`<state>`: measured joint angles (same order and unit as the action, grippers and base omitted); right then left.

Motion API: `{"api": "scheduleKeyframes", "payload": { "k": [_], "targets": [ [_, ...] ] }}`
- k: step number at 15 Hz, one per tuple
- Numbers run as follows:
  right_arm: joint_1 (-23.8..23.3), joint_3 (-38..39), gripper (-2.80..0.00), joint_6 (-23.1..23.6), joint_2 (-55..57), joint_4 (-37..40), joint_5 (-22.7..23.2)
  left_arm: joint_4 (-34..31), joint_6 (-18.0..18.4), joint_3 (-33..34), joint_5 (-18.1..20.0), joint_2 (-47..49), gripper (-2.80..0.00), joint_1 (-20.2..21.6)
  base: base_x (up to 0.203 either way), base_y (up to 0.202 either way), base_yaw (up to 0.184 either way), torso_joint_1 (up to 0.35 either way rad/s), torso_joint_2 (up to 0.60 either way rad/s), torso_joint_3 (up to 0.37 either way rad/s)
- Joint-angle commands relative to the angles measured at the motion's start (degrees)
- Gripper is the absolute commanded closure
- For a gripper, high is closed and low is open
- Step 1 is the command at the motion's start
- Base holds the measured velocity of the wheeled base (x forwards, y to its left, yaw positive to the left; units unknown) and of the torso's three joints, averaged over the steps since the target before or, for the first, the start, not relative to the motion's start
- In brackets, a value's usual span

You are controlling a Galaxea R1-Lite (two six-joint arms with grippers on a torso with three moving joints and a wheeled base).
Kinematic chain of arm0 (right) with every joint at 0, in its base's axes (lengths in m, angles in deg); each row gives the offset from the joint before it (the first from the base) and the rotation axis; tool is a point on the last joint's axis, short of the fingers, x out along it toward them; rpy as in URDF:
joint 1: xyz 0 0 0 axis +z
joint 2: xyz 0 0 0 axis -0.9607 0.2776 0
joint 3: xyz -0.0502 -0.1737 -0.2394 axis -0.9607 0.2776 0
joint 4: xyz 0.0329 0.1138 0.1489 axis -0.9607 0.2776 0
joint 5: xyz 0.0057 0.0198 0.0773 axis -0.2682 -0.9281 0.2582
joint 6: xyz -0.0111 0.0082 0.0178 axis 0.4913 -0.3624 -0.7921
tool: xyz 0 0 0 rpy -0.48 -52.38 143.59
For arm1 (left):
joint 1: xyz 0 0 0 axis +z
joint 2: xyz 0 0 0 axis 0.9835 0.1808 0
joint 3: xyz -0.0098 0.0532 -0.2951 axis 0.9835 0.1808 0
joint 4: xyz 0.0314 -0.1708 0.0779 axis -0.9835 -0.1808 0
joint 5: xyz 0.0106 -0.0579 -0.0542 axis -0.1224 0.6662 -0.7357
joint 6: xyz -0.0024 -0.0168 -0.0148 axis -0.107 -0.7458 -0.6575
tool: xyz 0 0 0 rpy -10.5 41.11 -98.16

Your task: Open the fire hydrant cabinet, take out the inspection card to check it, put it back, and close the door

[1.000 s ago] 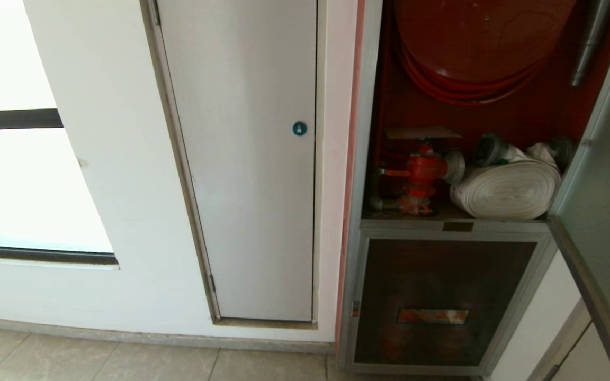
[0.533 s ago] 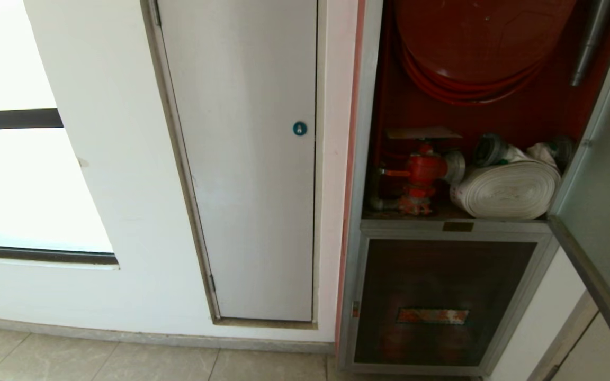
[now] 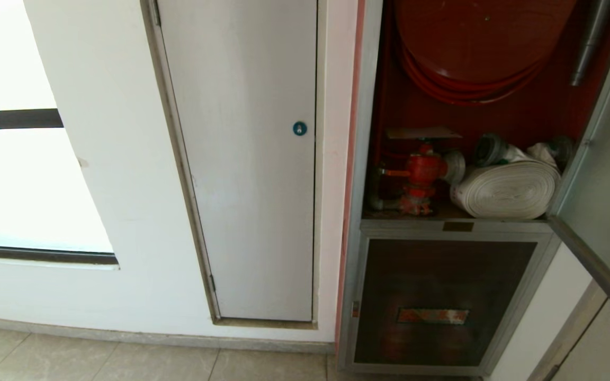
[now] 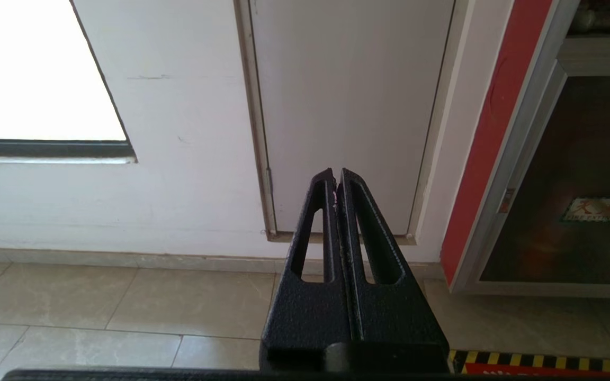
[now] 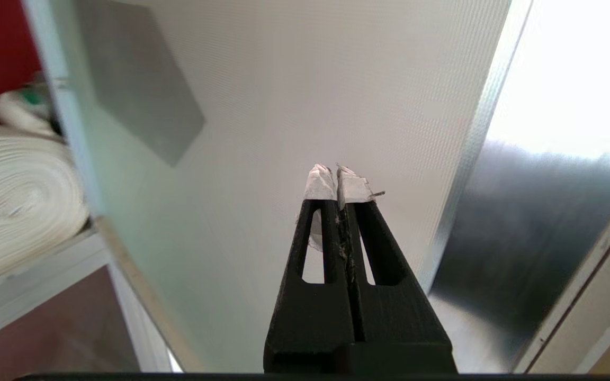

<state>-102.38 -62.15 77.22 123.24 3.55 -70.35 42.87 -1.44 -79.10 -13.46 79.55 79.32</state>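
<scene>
In view: inspection card flat on top of the red valve; silver-framed frosted glass door cut off at right.
Cabinet: tall silver aluminium-framed fire hydrant cabinet open, right of centre.
Right gripper: closed, empty, near door glass.
Left gripper: closed, low, open floor ahead.

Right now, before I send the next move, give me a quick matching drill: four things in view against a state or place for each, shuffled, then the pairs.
Things:
1. door
2. rolled white hose
3. right gripper
4. red valve

States or places:
A. shut, empty, facing the glass panel
B. swung open at the cabinet's right
C. left end of the shelf
D. lying on the shelf, right of the valve

Pairs: 1-B, 2-D, 3-A, 4-C
</scene>
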Motion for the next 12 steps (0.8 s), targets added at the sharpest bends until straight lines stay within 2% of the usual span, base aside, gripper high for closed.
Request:
{"api": "scheduleKeyframes", "payload": {
  "k": [1, 4, 6, 7, 9, 11, 12],
  "targets": [
    [-5.86, -0.05, 0.00, -1.26, 1.69, -0.25, 2.69, 0.02, 0.00, 0.00, 0.01, 0.07, 0.00, 0.00, 0.000, 0.000, 0.000, 0.000, 0.00, 0.000],
    [-10.29, 0.07, 0.00, -3.21, 2.25, -0.23, 6.68, 0.02, 0.00, 0.00, 0.01, 0.07, 0.00, 0.00, 0.000, 0.000, 0.000, 0.000, 0.00, 0.000],
    [-10.46, 0.50, 0.00, -3.41, 2.11, -0.35, 7.52, 0.02, 0.00, 0.00, 0.01, 0.07, 0.00, 0.00, 0.000, 0.000, 0.000, 0.000, 0.00, 0.000],
    [-10.21, 1.11, 0.00, -3.47, 1.65, -0.52, 10.04, 0.02, 0.00, 0.00, 0.01, 0.07, 0.00, 0.00, 0.000, 0.000, 0.000, 0.000, 0.00, 0.000],
    [-7.46, 2.19, 0.00, -5.44, 0.09, -0.03, 17.18, 0.02, 0.00, 0.00, 0.01, 0.07, 0.00, 0.00, 0.000, 0.000, 0.000, 0.000, 0.00, 0.000],
    [-2.80, 2.41, 0.00, -8.38, -1.84, 1.74, 21.28, 0.02, 0.00, 0.00, 0.01, 0.07, 0.00, 0.00, 0.000, 0.000, 0.000, 0.000, 0.00, 0.000],
    [-0.51, 2.54, 0.00, -10.16, -3.82, 2.71, 25.88, 0.02, 0.00, 0.00, 0.01, 0.07, 0.00, 0.00, 0.000, 0.000, 0.000, 0.000, 0.00, 0.000]
  ]
}}
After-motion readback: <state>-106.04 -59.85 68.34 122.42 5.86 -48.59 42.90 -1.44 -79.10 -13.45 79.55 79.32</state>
